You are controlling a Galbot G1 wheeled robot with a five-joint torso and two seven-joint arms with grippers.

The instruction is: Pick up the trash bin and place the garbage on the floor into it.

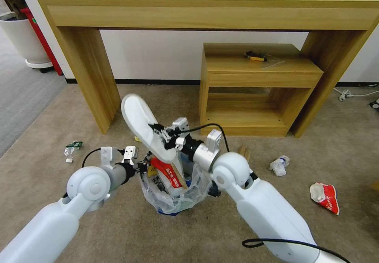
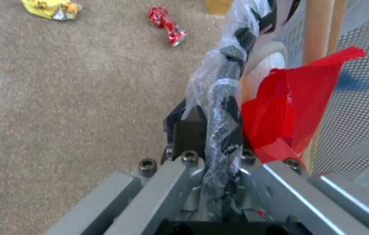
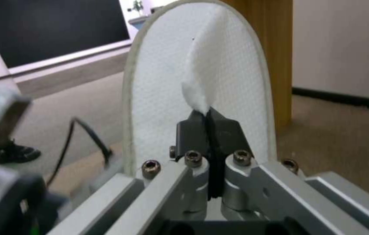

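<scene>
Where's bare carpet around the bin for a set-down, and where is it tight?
Free: carpet in front of the trash bin, between both arms, and the stretch between the bin and the crumpled wrapper. Tight: over the bin, where the right gripper holds a white slippers piece and the left gripper clamps the rim; litter dots the right side.

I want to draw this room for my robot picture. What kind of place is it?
Probably an office or a test room dressed like a home, not a real house. There is beige carpet, a long wooden console table with a small cabinet under it, a big potted plant, and litter scattered about.
</scene>
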